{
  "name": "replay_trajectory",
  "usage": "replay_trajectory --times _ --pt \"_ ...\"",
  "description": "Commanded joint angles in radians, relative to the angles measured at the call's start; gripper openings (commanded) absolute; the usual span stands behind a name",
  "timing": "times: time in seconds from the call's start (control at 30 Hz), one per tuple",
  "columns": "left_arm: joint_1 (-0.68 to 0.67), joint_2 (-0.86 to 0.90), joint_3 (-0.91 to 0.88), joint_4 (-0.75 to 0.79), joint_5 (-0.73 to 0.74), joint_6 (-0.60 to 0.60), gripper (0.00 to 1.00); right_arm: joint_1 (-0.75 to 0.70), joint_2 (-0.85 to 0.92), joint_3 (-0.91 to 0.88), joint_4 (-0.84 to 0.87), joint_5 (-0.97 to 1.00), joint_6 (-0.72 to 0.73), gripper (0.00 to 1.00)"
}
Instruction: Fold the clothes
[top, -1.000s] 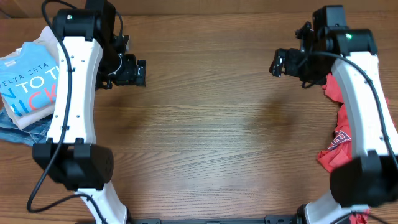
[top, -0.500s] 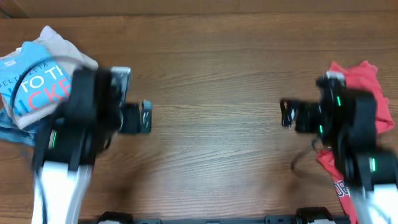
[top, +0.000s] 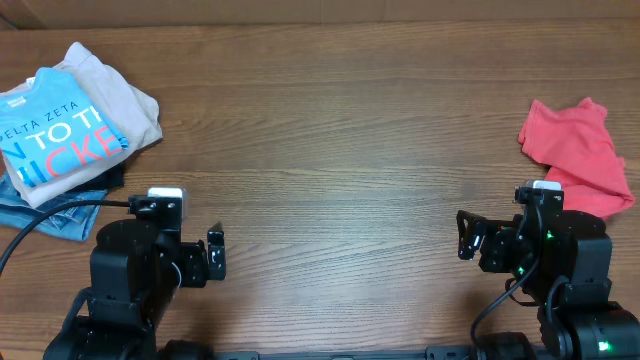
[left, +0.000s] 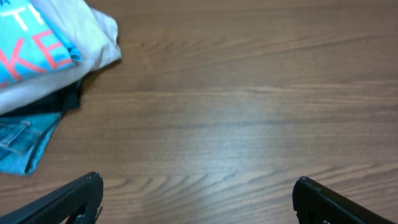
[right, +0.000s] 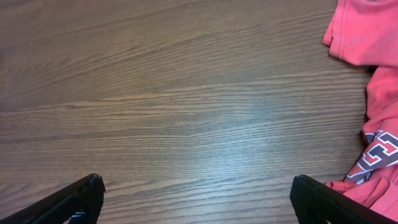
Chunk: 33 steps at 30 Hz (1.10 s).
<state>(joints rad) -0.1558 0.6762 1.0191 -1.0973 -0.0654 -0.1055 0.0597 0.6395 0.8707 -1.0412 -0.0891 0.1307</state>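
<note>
The sky-blue cotton T-shirt with large white and red letters (top: 55, 140) lay folded into a soft, flat rectangle at the far left of the brown wood-grain table (top: 340, 150). It sat on top of a folded cream garment (top: 125, 95) with rounded edges. Under those, a faded denim-blue piece (top: 50, 215) stuck out toward me, with a sliver of something dark between the layers. At the far right, the red cotton T-shirt (top: 575, 150) was a crumpled, creased heap. My right wrist camera caught a patch of white block print on its nearer folds (right: 376, 149). My left gripper (top: 216, 256) had its jaws spread wide and held nothing. It hung over bare wood, and the blue stack was well off to its far left. From the left wrist view, the stack filled only the upper-left corner (left: 31, 43). My right gripper (top: 465, 236) was also wide apart and empty, with the red heap beside and beyond it on its right. Both my arms sat tucked low at the near edge of the table, one at each side. The two grippers pointed forward and down on either side of the open middle.
</note>
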Motion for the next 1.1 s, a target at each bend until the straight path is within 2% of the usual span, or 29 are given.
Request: replay_trajectory --times 0.0,0.4,0.57,0.67,0.77,0.9,1.07 --pt "-0.001 -0.001 -0.011 -0.031 -0.020 -0.014 1.00 0.001 0.000 -0.007 0.000 0.010 0.004 1.00" --pt "-0.001 0.000 -0.011 -0.036 -0.020 -0.014 1.00 -0.003 -0.024 -0.011 -0.007 0.010 0.004 1.00" --pt "-0.001 0.000 -0.011 -0.036 -0.020 -0.014 1.00 -0.003 -0.103 -0.033 -0.024 0.014 -0.029 1.00" --pt "-0.001 0.000 -0.011 -0.036 -0.020 -0.014 1.00 -0.003 -0.196 -0.108 0.018 0.022 -0.032 1.00" --pt "-0.001 0.000 -0.011 -0.036 -0.020 -0.014 1.00 -0.003 -0.320 -0.238 0.136 0.021 -0.038 1.00" --pt "-0.001 0.000 -0.011 -0.036 -0.020 -0.014 1.00 -0.003 -0.496 -0.443 0.383 -0.010 -0.074 1.00" --pt "-0.001 0.000 -0.011 -0.036 -0.020 -0.014 1.00 -0.003 -0.596 -0.611 0.627 -0.013 -0.095 1.00"
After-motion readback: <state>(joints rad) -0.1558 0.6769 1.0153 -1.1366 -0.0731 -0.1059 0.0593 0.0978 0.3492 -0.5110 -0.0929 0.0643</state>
